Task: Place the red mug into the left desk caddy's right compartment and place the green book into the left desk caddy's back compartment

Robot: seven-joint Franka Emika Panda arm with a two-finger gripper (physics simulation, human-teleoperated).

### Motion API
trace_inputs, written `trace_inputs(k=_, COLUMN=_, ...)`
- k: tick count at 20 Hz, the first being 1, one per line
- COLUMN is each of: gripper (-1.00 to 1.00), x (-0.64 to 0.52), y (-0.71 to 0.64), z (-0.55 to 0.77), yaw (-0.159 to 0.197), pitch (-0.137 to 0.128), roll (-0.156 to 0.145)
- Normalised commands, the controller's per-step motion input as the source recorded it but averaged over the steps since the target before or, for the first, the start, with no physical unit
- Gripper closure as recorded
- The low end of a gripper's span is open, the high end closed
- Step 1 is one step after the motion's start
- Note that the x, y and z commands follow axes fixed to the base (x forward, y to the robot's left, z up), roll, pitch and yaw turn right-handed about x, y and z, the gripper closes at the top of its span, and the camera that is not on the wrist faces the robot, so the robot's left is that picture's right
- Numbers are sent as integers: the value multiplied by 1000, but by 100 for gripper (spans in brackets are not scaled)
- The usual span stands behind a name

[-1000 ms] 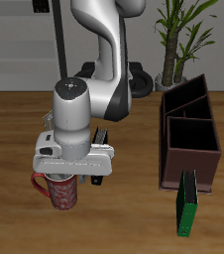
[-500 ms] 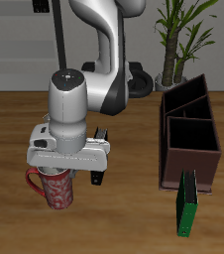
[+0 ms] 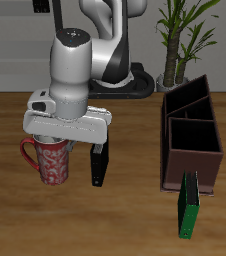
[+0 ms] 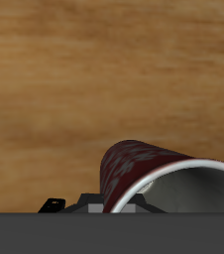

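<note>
My gripper (image 3: 57,138) is shut on the rim of the red mug (image 3: 51,160) and holds it upright above the table, handle pointing away from the caddy. In the wrist view the mug (image 4: 149,171) fills the space under the hand, its pale inside showing; the fingertips are partly visible at the bottom edge. The left desk caddy (image 3: 191,150) stands well off to the side, its tall slant-sided back compartment (image 3: 185,103) behind the lower front pockets (image 3: 192,135). The green book (image 3: 189,206) stands on edge just in front of the caddy.
A black book (image 3: 99,166) stands on the table right beside the held mug. A potted plant (image 3: 180,40) stands behind the caddy. The robot's base (image 3: 135,82) is at the back of the wooden table (image 3: 135,215).
The gripper has lifted the red mug off the table and carried it a little farther back. The black book, partly hidden by the hand before, now shows more.
</note>
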Motion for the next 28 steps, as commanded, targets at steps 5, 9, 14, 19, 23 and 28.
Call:
trace_inputs(k=5, gripper=100, x=-372, y=112, z=687, yaw=-41, pitch=-74, roll=-31)
trace_inputs(k=9, gripper=100, x=-384, y=124, z=436, yaw=-33, pitch=-16, roll=-9)
trace_inputs(k=14, gripper=100, x=-477, y=293, z=289, yaw=22, pitch=-17, roll=19)
trace_inputs(k=19, gripper=100, x=-427, y=437, z=249, yaw=-14, pitch=-8, roll=5)
trace_inputs(k=23, gripper=100, x=-323, y=531, z=233, yaw=20, pitch=-15, roll=1)
trace_inputs(k=28, gripper=100, x=-71, y=518, z=123, yaw=0, pitch=61, roll=-1)
